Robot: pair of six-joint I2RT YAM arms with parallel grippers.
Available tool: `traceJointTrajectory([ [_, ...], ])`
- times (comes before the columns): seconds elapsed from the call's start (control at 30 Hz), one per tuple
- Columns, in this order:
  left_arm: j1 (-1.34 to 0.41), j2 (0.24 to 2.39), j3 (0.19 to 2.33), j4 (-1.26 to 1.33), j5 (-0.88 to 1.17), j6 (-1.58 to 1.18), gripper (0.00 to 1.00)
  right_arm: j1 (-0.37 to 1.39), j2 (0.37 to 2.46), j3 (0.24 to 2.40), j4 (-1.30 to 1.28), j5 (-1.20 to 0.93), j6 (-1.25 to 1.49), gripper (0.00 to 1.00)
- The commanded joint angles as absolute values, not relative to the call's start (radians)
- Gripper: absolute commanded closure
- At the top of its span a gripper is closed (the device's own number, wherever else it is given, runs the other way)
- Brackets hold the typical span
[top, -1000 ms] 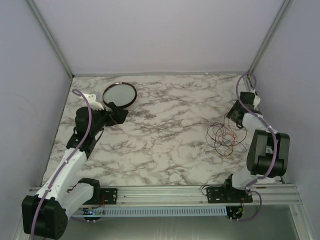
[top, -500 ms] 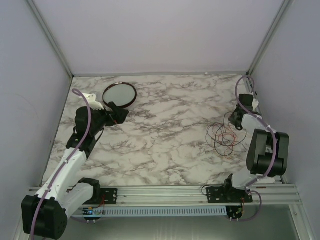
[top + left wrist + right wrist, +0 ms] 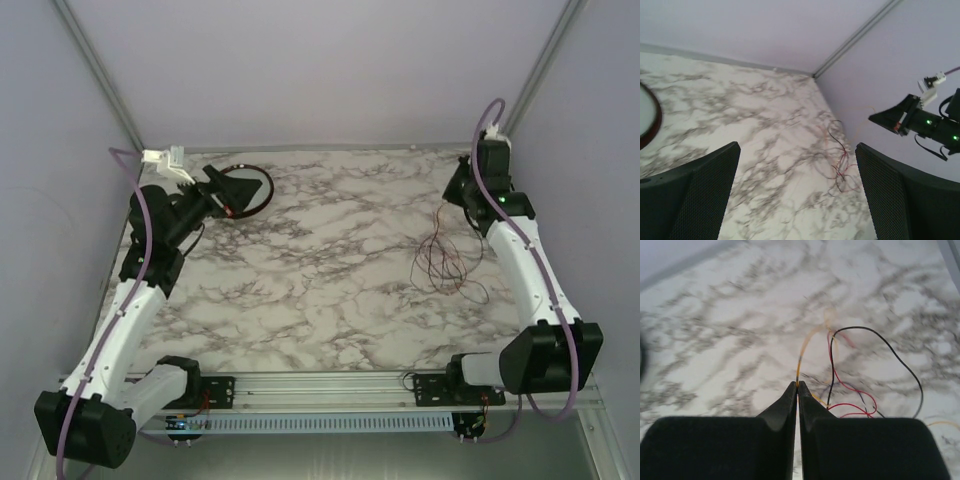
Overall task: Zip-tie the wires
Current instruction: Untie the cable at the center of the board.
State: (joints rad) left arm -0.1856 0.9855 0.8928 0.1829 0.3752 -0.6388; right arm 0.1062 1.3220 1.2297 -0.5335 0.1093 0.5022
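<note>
The right gripper (image 3: 797,385) is clamped shut on one strand of the wires (image 3: 447,262), mid-right in the overhead view; so thin a pinch may slip free. The left gripper (image 3: 796,150) gapes empty.

A loose tangle of hair-thin wires (image 3: 441,262), dark red and black with one yellowish strand, lies on the right side of the marble counter (image 3: 320,270), about midway between its front and back edges. Most loops sprawl flat and overlap one another. A few strands rise from the heap to the right tool (image 3: 797,385), whose closed tips pinch the yellowish strand.
</note>
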Motion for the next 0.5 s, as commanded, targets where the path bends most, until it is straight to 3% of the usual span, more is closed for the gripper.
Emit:
traceJointTrajectory([
  [0.0,-0.211,1.034,0.950,0.323,0.496,-0.747,0.00,0.154,1.294,1.426,-0.584,0.043,0.479,1.00],
  [0.2,-0.283,1.085,0.983,0.403,0.497,-0.682,0.00,0.186,1.273,1.598,-0.578,0.011,0.467,1.00],
  [0.37,-0.339,1.148,1.021,0.415,0.491,-0.637,0.00,0.186,1.206,1.596,-0.584,0.118,0.434,1.00],
  [0.47,-0.395,1.196,1.053,0.425,0.478,-0.571,0.00,0.186,1.162,1.584,-0.570,0.051,0.385,1.00],
])
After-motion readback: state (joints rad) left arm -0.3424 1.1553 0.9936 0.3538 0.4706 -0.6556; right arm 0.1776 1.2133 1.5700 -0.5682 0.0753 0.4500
